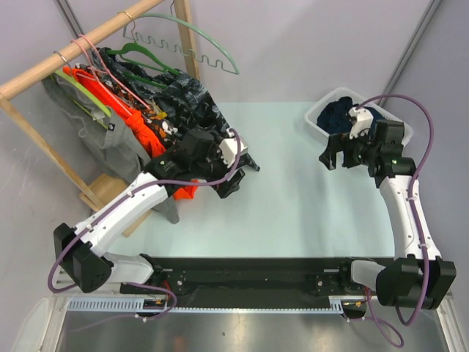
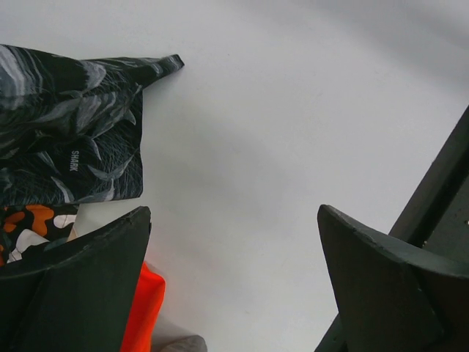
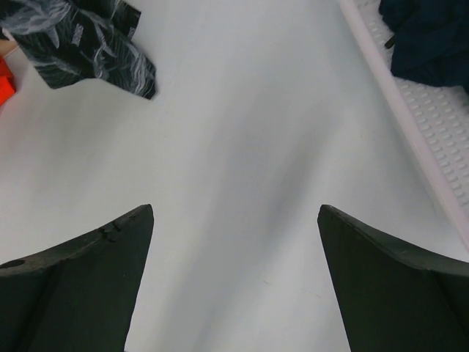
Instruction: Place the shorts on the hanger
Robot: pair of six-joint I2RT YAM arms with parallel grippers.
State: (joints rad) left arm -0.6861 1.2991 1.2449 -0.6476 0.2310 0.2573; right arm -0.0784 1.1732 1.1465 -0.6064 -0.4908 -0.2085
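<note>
The navy shorts (image 1: 338,115) lie bunched in a white basket (image 1: 316,116) at the back right; they also show in the right wrist view (image 3: 429,37). The pale mint hanger (image 1: 201,45) with the wavy bar hangs on the wooden rail (image 1: 80,39) at the back left. My right gripper (image 1: 335,155) is open and empty over the table, just in front of the basket. My left gripper (image 1: 236,176) is open and empty next to the hanging black-and-grey patterned garment (image 1: 189,95).
An orange garment (image 1: 124,110), a grey garment (image 1: 95,139), pink hangers (image 1: 102,62) and a darker green hanger (image 1: 143,59) crowd the rail. The rack's wooden leg (image 1: 51,158) stands at the left. The basket's wall (image 3: 410,110) shows in the right wrist view.
</note>
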